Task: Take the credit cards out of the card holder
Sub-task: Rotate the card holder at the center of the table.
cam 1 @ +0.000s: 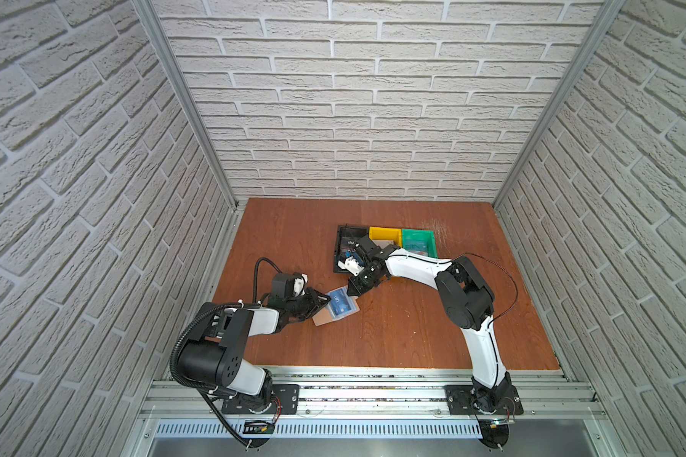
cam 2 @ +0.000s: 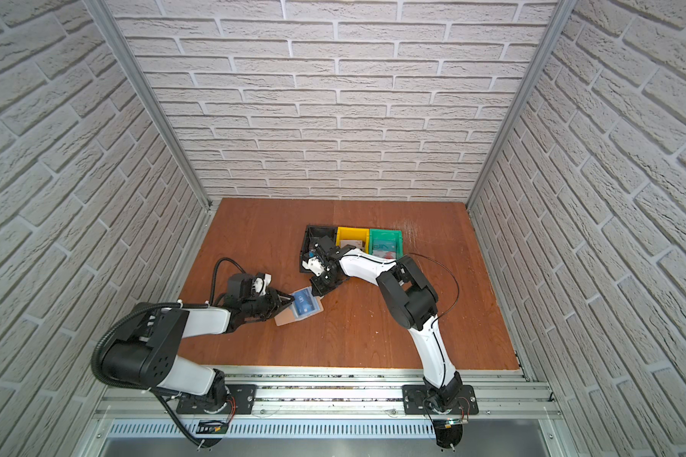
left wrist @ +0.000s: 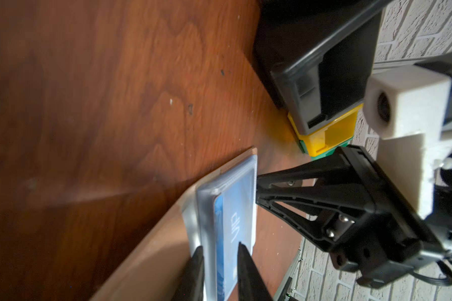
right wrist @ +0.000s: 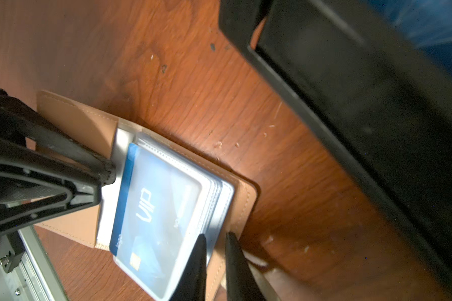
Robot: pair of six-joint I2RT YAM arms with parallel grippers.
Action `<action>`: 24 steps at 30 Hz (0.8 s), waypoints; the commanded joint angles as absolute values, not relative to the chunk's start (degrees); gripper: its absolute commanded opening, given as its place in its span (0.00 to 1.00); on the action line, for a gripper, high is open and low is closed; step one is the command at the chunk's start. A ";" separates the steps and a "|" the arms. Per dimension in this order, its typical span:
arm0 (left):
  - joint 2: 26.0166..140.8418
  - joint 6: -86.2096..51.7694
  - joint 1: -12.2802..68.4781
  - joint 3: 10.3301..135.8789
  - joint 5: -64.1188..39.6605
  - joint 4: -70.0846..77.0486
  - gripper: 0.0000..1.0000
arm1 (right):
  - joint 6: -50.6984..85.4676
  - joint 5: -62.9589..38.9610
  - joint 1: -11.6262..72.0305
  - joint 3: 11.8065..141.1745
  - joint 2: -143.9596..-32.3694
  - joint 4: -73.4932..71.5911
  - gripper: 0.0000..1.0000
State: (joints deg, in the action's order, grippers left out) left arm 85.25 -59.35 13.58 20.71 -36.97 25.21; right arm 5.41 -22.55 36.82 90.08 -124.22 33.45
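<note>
Brick-patterned walls enclose the reddish wooden table. In both top views I see the tan card holder lying open on the table, left of centre, with its clear sleeves uppermost. A blue VIP card sits in the top sleeve. One long edge shows bare beyond the sleeve on the side facing the left tool.

Left tool: it meets the card holder at that near-left side. In its wrist view, its fingers stand one on each side of the sleeve stack and card. I cannot tell whether they clamp it.

Right tool: it stands at the card holder's far right corner. Its fingers are narrowly parted, with the stitched tan edge visible between them. I cannot tell whether it grips.

Behind the right tool, a black bin, a yellow bin and a green bin stand in a touching row. The green bin holds a teal card.
</note>
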 commanded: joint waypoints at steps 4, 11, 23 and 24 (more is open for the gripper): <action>85.06 -59.60 13.93 18.30 -37.44 28.55 0.24 | 5.27 -18.82 38.00 88.83 -123.31 39.44 0.18; 88.07 -60.76 13.89 17.59 -37.81 33.34 0.24 | 4.84 -17.33 39.50 90.21 -123.78 40.74 0.18; 91.27 -62.27 13.89 15.78 -38.41 38.54 0.21 | 5.27 -17.37 40.46 91.31 -124.34 41.09 0.17; 91.04 -62.16 13.89 15.73 -38.33 38.10 0.20 | 5.28 -17.40 40.44 91.25 -124.36 40.99 0.17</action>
